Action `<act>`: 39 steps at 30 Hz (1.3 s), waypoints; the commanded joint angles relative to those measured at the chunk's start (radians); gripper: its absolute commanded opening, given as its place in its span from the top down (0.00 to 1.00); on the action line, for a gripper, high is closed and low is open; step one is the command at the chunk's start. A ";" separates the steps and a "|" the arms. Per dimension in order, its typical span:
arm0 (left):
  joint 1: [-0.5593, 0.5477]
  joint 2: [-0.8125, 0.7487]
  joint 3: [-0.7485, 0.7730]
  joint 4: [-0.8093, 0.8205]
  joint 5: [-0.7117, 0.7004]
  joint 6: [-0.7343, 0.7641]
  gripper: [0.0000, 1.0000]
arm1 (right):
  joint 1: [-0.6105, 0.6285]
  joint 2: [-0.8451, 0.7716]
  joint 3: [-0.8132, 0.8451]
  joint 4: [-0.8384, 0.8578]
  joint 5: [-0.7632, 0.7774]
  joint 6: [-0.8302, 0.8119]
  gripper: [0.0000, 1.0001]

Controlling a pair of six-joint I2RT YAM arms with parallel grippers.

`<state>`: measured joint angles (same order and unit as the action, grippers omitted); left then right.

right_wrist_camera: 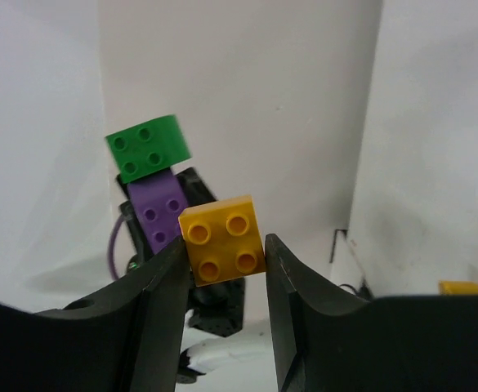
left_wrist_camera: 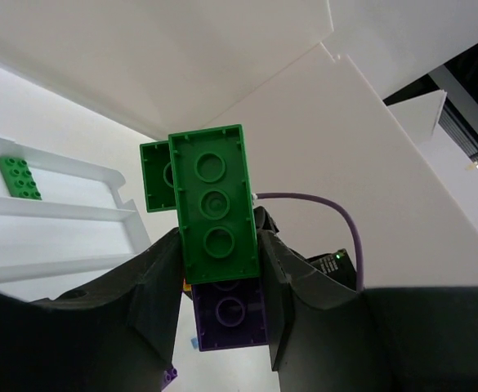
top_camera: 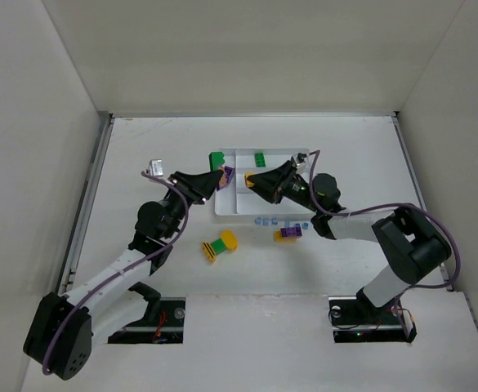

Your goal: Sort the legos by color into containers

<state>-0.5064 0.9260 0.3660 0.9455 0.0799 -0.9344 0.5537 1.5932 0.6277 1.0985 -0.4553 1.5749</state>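
Centrally, a green-and-purple stack [left_wrist_camera: 218, 220] sits clamped in the left claw [top_camera: 217, 179] at the white tray's [top_camera: 230, 204] left edge, close to the right claw [right_wrist_camera: 222, 255], which grips one yellow brick [right_wrist_camera: 222, 237] over the tray. One green brick [top_camera: 260, 159] lies in a far section. A yellow-green pair [top_camera: 220, 245], a purple-yellow pair [top_camera: 288, 233] and tiny light-blue pieces [top_camera: 267, 220] lie on the tabletop [top_camera: 140, 155] just before the tray.

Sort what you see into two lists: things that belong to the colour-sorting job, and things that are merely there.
Job: white tray; green brick in it; green-and-purple stack in left gripper; yellow brick in right gripper; on the table, green-yellow pair, purple-yellow pair, light-blue bits.
Merely there: purple cable; enclosure walls.
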 commanded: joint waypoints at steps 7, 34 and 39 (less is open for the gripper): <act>0.001 -0.072 -0.021 -0.048 0.061 0.036 0.77 | -0.088 -0.059 0.116 -0.593 0.188 -0.525 0.74; -0.053 -0.061 -0.044 -0.068 0.107 -0.015 0.76 | -0.045 0.200 0.550 -1.085 0.672 -1.041 0.62; -0.056 -0.082 -0.058 -0.068 0.109 -0.026 0.76 | -0.050 0.191 0.543 -1.068 0.667 -1.053 0.40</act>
<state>-0.5552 0.8726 0.3145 0.8173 0.1711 -0.9478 0.5102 1.7924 1.1381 0.0036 0.1928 0.5461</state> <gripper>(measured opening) 0.352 0.582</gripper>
